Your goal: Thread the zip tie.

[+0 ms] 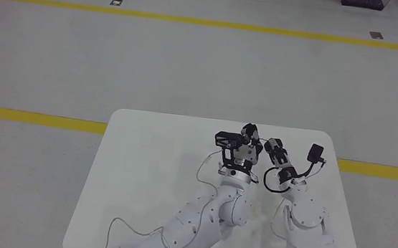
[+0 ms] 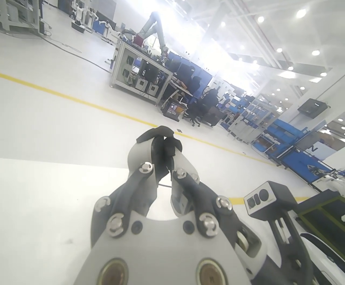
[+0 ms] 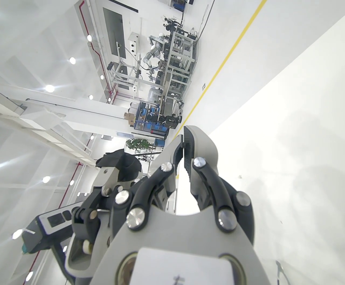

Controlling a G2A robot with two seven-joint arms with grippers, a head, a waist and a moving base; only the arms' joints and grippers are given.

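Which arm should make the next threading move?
Left, I'd judge. A thin dark strand, likely the zip tie, shows in the gap between the fingers of the left gripper, which is shut. The right gripper, also shut, sits close beside it.

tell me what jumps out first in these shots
The grey-and-black left gripper and the matching right gripper sit close together over the far part of the white rounded table, both with fingers shut. A thin dark strand, probably the zip tie, crosses between the left gripper's fingers. A yellow floor line runs behind the table.
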